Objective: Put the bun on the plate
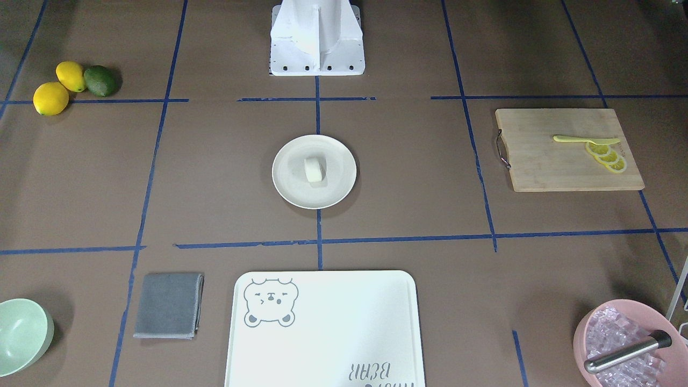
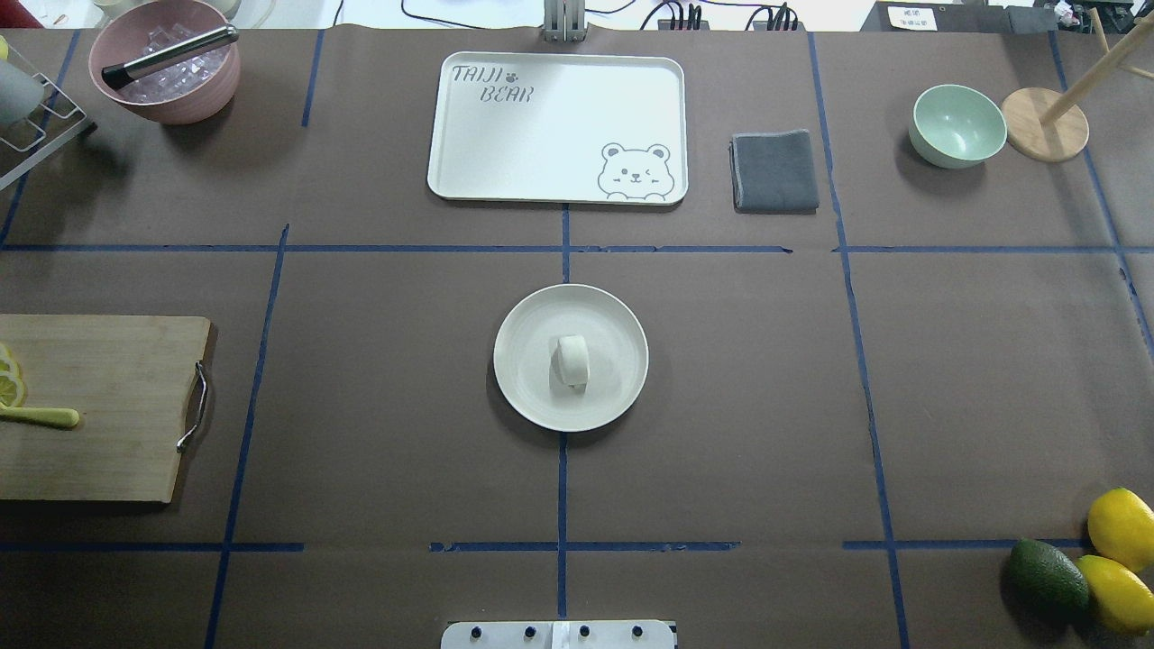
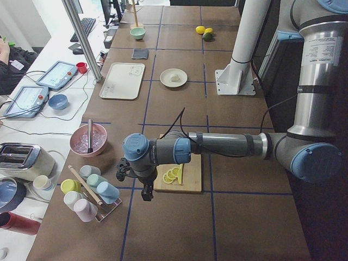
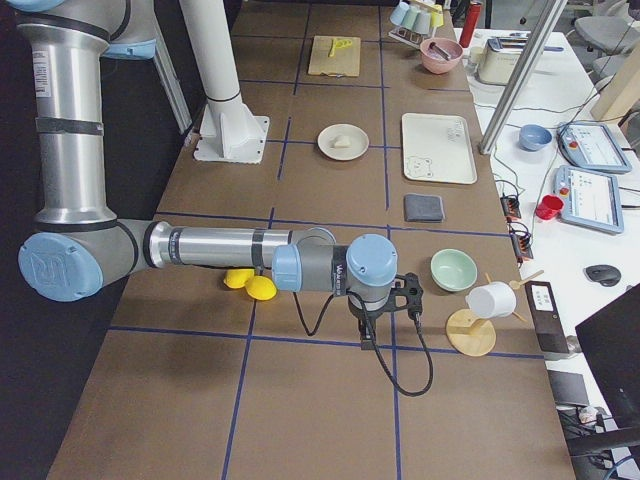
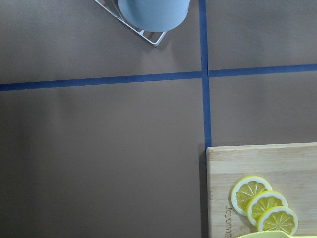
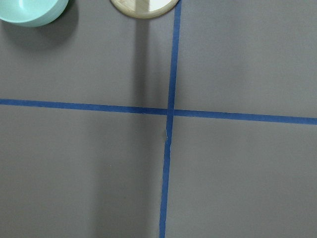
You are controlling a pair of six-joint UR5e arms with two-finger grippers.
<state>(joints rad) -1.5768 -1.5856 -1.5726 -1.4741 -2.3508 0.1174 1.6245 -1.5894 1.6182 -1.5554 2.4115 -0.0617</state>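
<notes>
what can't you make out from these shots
Left gripper: only in exterior left view, but seen to be open.
Right gripper: only in exterior right view, also open.
Rectangular wooden cutting board: cut off by overhead view's left edge.
Small white bun on round cream plate: underside hidden.

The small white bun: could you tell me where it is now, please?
In the overhead view, the small white bun sits near the middle of the round cream-white plate, centre of view, nearer the robot than the white bear-printed tray.
</notes>
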